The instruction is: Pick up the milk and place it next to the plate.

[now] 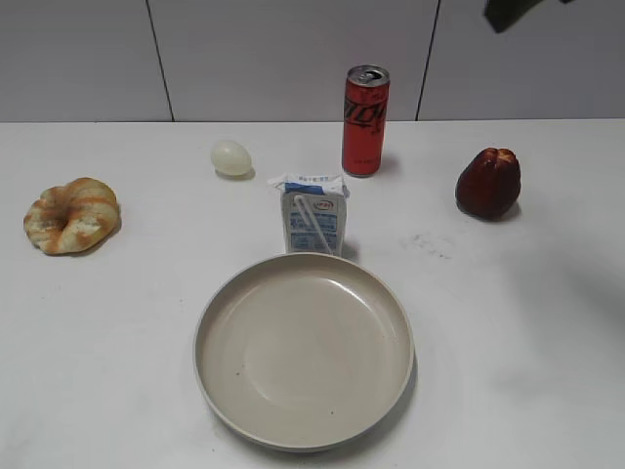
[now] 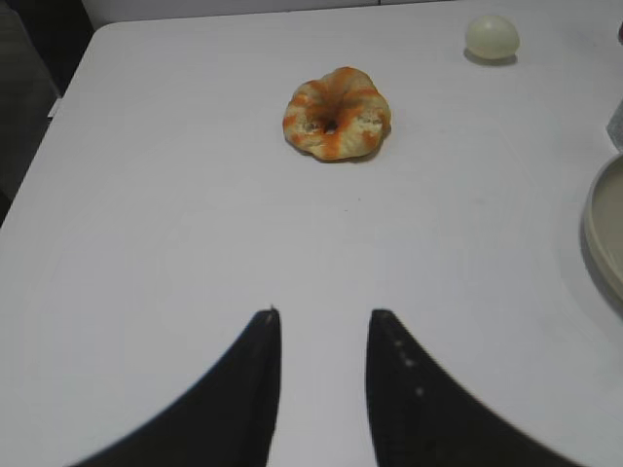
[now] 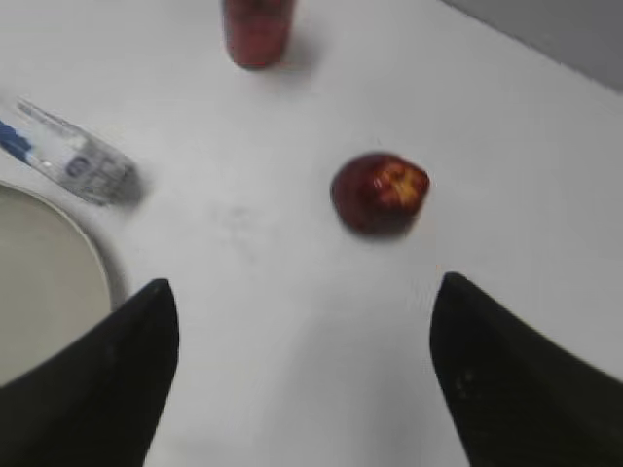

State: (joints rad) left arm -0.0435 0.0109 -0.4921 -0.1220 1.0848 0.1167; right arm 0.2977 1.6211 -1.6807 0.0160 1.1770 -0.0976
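The milk [image 1: 315,215], a small white-and-blue carton with a straw on its front face, stands upright just behind the beige plate [image 1: 225,391], close to its far rim. The right wrist view shows the milk [image 3: 73,161] at the left and part of the plate [image 3: 29,282] below it. My right gripper [image 3: 307,292] is open wide and empty, above bare table to the right of the plate. My left gripper [image 2: 323,316] is open and empty, above bare table; the plate's rim [image 2: 594,229] shows at the right edge of the left wrist view. Only my right gripper shows in the exterior view.
A tall red soda can [image 1: 365,121] stands behind the milk. A dark red fruit [image 1: 488,183] lies at the right, a pale egg [image 1: 231,157] at the back left, and a bagel-like pastry [image 1: 71,215] at the far left. My right gripper [image 1: 508,12] hangs at the top right.
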